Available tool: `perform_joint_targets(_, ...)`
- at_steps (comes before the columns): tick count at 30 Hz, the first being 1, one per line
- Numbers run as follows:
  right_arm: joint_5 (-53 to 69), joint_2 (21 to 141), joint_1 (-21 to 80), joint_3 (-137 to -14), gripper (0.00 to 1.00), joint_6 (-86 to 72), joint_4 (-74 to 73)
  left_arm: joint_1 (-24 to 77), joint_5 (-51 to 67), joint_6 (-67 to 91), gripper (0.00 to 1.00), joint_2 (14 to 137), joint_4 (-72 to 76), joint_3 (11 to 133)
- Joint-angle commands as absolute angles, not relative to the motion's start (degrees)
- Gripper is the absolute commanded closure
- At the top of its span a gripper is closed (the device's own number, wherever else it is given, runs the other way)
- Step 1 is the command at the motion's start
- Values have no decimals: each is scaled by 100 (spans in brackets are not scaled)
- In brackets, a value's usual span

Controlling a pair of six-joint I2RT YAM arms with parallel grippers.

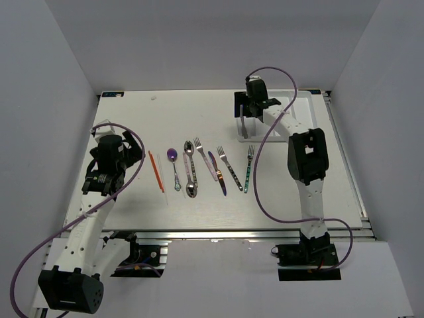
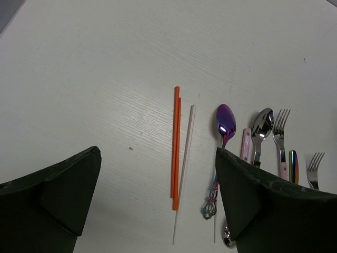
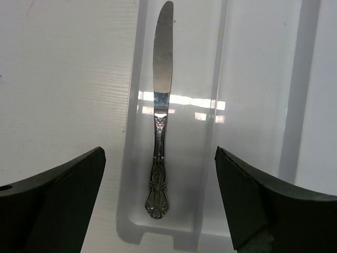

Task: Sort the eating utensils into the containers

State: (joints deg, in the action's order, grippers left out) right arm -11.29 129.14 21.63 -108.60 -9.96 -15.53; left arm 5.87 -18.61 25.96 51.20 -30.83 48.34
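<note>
Table [image 1: 298, 192]: white; we see loose utensils [image 1: 199, 169] in a row near its middle.
Tray [image 1: 246, 140]: toward the far right corner; a silver knife [image 3: 160, 121] lies in its outer left compartment.
Left fingers [image 2: 52, 200]: spread, above orange chopsticks [image 2: 175, 150].
Right fingers [image 3: 52, 200]: spread over the knife, gripping nothing.

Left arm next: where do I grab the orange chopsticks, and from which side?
Come straight down with the left end effector and pinch across the orange chopsticks toward their far end: they lie flat, touching, and the white chopstick spreads away there.
</note>
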Motion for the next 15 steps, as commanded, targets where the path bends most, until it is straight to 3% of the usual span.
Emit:
perform_joint_targets(1,-1352,12052,2302,-10996,11,-958,-1635,536,-1898,2575,2,5045,-3023,4790)
perform_joint_targets(5,-1469,11383,2968,-10303,11,-880,-1460,492,-1890,2575,2,5097,-3041,4808)
perform_joint_targets(9,-91,10452,3322,-8617,11,-1317,-153,448,-1846,2584,2,5150,-3050,4816)
perform_joint_targets(10,-271,10259,3427,-8117,11,-1431,242,448,-1837,2584,2,5150,-3050,4808)
perform_joint_targets(12,-1077,10509,3857,-8313,13,-1547,-348,457,-1846,2584,2,5133,-3041,4799)
perform_joint_targets(15,-1678,10810,4244,-8728,27,-1634,-1090,457,-1872,2593,2,5159,-3067,4781)
